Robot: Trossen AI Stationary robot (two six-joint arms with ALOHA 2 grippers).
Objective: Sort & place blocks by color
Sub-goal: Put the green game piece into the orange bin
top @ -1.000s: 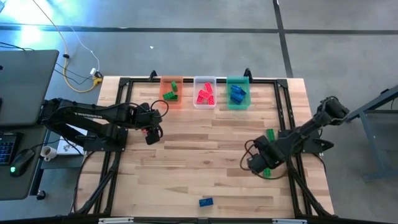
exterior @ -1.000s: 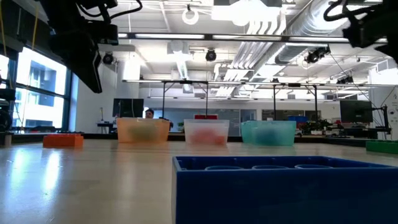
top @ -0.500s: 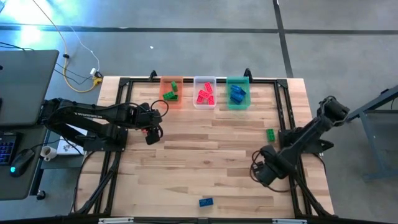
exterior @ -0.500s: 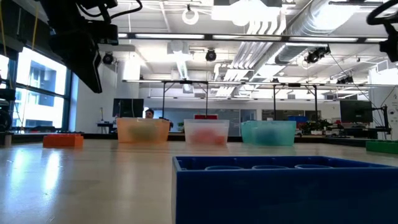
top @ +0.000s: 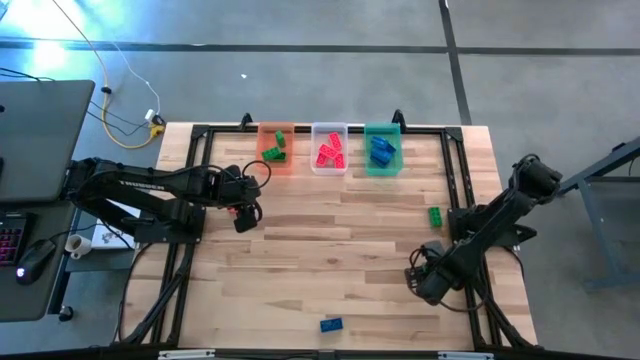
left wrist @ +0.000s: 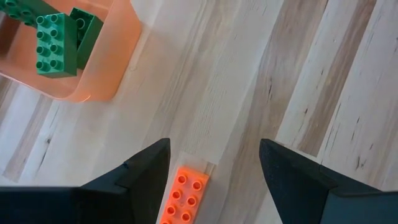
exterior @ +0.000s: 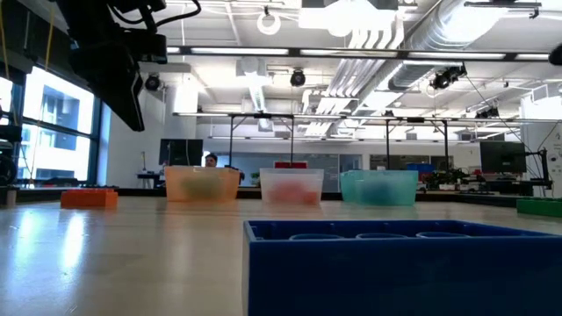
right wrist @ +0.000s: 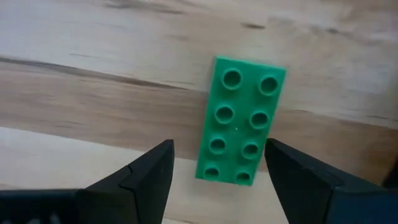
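The wooden table (top: 330,255) carries three bins along its 12 o'clock edge: an orange bin (top: 276,150) with green blocks (top: 273,150), a clear bin (top: 329,149) with red blocks (top: 330,152), and a green bin (top: 382,150) with blue blocks (top: 382,150). Most of the sorting looks done.

Four bricks appear to be left. A loose green block (top: 435,215) lies at 3 o'clock, a blue block (top: 331,324) near 6 o'clock, an orange block (left wrist: 183,198) at about 10 o'clock, below the left arm, and another green block (right wrist: 240,121) at about 4 o'clock, below the right arm.

The left gripper (left wrist: 211,174) hovers over the orange brick, fingers spread wide, holding nothing. The right gripper (right wrist: 217,168) hangs over its green brick, likewise wide open and empty, seemingly lined up for a pick.
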